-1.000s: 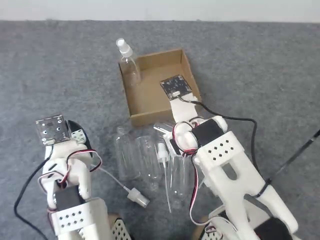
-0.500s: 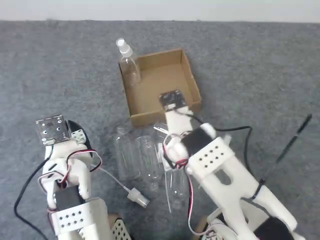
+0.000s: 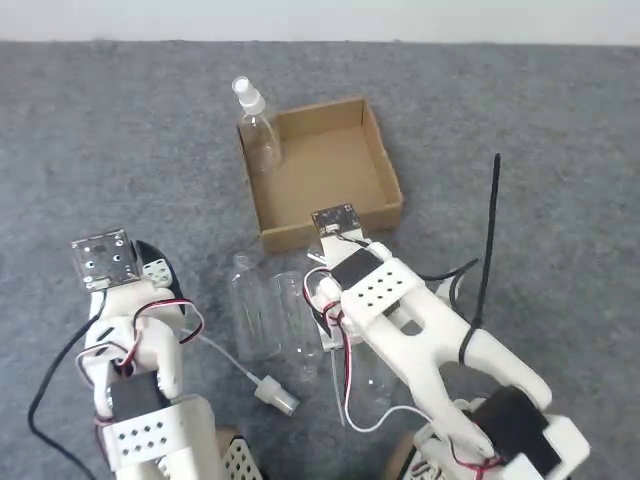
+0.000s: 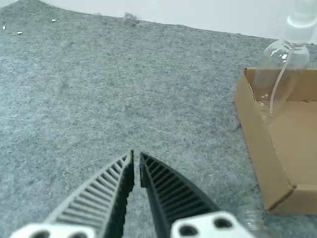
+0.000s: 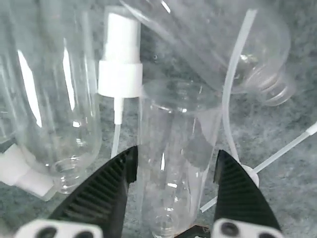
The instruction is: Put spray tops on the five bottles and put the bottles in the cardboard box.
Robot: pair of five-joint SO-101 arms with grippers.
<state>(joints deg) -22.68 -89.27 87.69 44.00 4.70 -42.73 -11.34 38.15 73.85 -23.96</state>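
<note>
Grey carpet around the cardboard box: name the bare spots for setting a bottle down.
Bare grey carpet lies left and right of the brown cardboard box; most of the box floor is free, beside the capped clear bottle. Crowded: the loose clear plastic bottles under the right gripper.

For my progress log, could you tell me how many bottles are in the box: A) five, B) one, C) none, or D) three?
B: a single capped bottle sits in a corner of the box, while the other bottles lie on the carpet.
</note>
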